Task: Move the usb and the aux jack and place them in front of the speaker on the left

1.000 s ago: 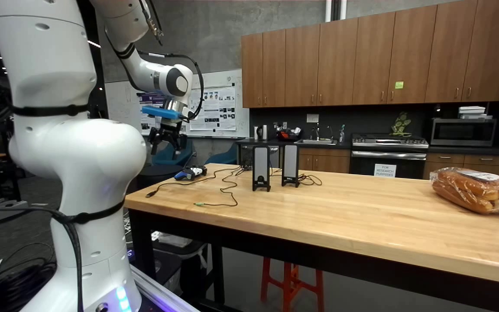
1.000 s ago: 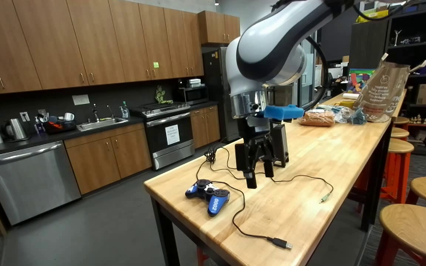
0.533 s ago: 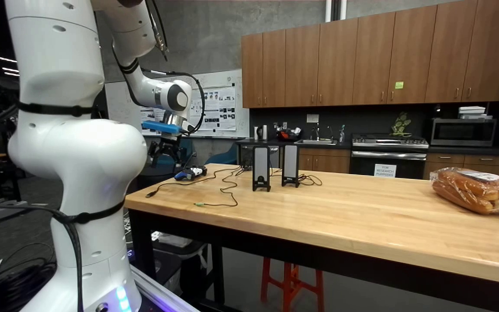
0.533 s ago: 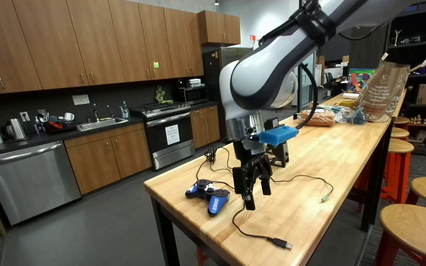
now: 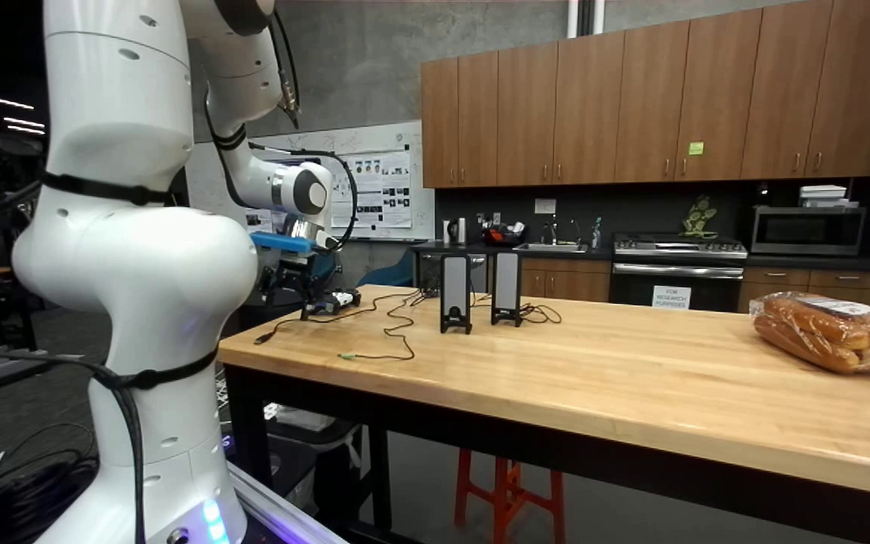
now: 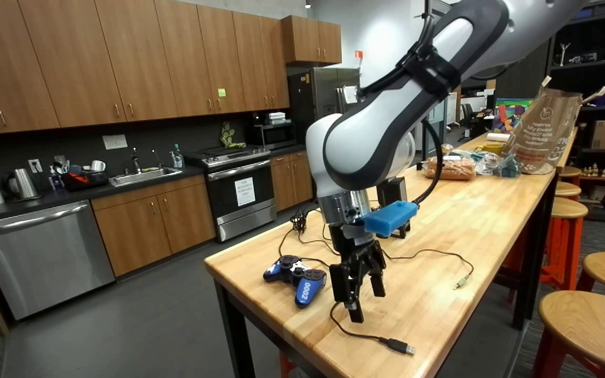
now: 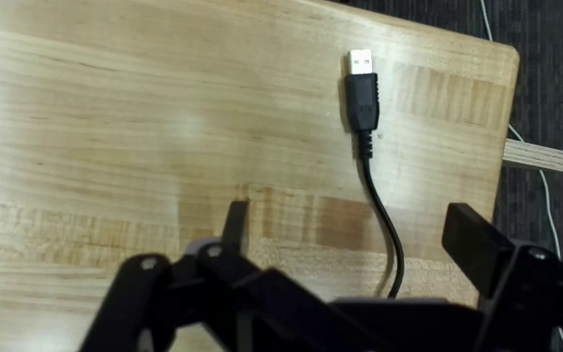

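1. See cabinets (image 5: 654, 113) at the back in both exterior views.
2. See the long, light-wood table (image 5: 631, 363) in front of them.
3. See the arm (image 5: 133, 253) reaching out over one end of the table.
4. Find stools (image 6: 588, 321) along one long side.
5. Find a paper bag (image 6: 541, 131) and wrapped bread (image 5: 831, 330) far down the table, well apart from the arm.
6. Find two speakers (image 5: 454, 295) standing upright, side by side with a gap, and dark cords (image 6: 298, 221) tangled near them. In an exterior view, make out only part of one behind the arm.
7. Find the pincer (image 7: 352, 227) pointing down above the table, near the end, with jaws spread wide and nothing gripped.
8. Count the gamepad (image 6: 296, 278) as the nearest obstacle: blue and black, resting on the table just beside the pincer.
9. Find the USB (image 7: 362, 98) flat on the table near a corner, free of the pincer. In the wrist view, see it ahead of the gap between the jaws, with its metal end pointing away, and follow its cord (image 7: 395, 237) back beneath that gap.
10. Find the jack (image 6: 461, 281), pale green, near a long edge of the table, well apart from pincer, USB and speakers.
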Controlling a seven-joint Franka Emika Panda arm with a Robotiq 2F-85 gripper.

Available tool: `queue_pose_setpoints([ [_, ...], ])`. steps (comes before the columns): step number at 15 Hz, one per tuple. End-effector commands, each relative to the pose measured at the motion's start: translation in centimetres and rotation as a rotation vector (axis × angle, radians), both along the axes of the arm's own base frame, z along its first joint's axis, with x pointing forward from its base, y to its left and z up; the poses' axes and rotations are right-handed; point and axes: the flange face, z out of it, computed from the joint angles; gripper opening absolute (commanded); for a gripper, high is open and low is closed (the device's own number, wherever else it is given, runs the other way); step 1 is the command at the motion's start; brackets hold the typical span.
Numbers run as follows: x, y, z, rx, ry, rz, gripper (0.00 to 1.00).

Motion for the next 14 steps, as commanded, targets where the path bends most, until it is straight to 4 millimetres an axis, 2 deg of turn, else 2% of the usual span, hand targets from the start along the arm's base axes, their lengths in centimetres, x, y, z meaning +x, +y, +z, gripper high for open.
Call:
queue_pose_setpoints([
  [1, -1.2, 0.9, -1.0, -0.025, 0.011, -0.003, 1.00],
  [7, -3.2, 1.0, -1.3, -0.082, 0.024, 0.011, 1.00],
  [14, -4.7, 0.9, -2.6, -0.123, 0.053, 0.018, 1.00],
])
